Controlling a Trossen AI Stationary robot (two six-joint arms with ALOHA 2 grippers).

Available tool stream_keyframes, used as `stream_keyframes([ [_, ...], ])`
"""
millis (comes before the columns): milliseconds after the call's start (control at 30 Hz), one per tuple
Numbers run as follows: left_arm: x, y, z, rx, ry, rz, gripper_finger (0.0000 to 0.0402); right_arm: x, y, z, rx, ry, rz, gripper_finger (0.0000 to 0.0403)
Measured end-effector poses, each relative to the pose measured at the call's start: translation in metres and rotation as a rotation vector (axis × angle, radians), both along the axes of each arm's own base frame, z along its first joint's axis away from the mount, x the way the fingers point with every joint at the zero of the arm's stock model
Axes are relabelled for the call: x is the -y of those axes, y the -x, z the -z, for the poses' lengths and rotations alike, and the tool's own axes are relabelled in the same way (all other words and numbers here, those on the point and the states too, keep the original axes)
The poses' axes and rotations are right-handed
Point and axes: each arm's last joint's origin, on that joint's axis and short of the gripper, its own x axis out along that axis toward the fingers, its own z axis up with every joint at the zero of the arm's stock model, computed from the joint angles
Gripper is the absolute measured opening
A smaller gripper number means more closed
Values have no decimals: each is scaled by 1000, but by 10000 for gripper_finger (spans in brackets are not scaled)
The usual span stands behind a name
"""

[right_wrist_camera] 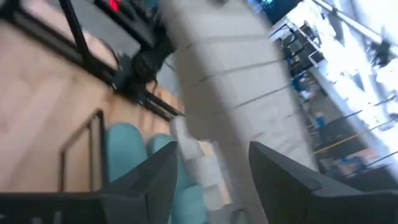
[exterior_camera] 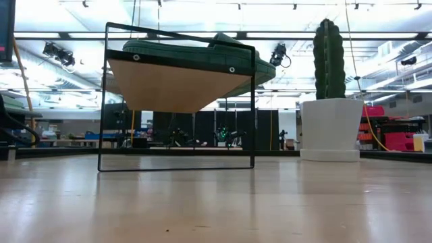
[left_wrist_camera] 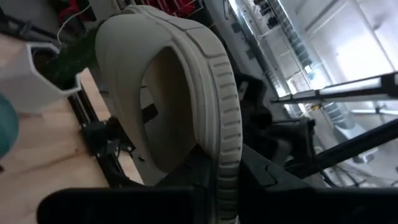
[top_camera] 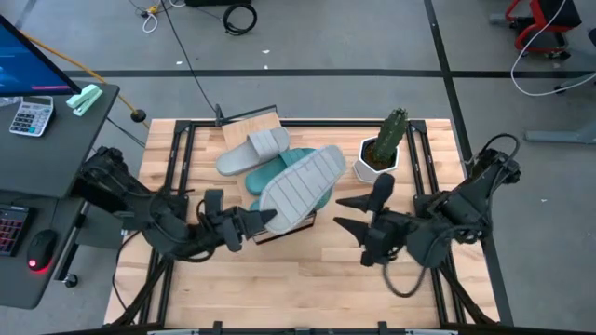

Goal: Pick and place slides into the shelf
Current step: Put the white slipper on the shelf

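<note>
Left gripper, just in front of the shelf, at its left end: clenched on one end of a pale grey slide. Held up, sole on top with the ribs in view, slanting over the front part of the shelf and over the teal slides. Two teal slides side by side on the shelf, partly hidden under the held one. Other grey slide on the back part of the shelf, strap up. Just right of the shelf, nearer its front corner: cactus pot, upright. Right gripper just off the shelf's right front, fingers half open with nothing between them, pointing at the held slide.

Probably light and bendy, being rubber; likely to flop or swing if held by one end only. Ribbed sole good for grip, not slippery by the look of it. Not breakable. Best hold: the thick rim at heel or toe, or the wide strap. Firm pinch, not a hard one. Seemingly the last of four to set down, with little room free, so lower slowly beside the others and mind the cactus.
</note>
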Motion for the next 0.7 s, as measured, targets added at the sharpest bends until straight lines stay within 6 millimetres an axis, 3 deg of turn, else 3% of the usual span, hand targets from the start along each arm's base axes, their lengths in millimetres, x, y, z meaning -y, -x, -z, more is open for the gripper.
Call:
stream_keyframes([
  [300, -3, 2, -9, -38, -26, -3, 42, -4, -30, 27, -169, 432, 155, 222],
  [567, -3, 2, -9, -32, -12, -1, 42, 10, -37, 25, -167, 480, 301, 221],
  [700, -3, 2, -9, -29, -6, 2, 42, 18, -39, 23, -171, 454, 281, 220],
])
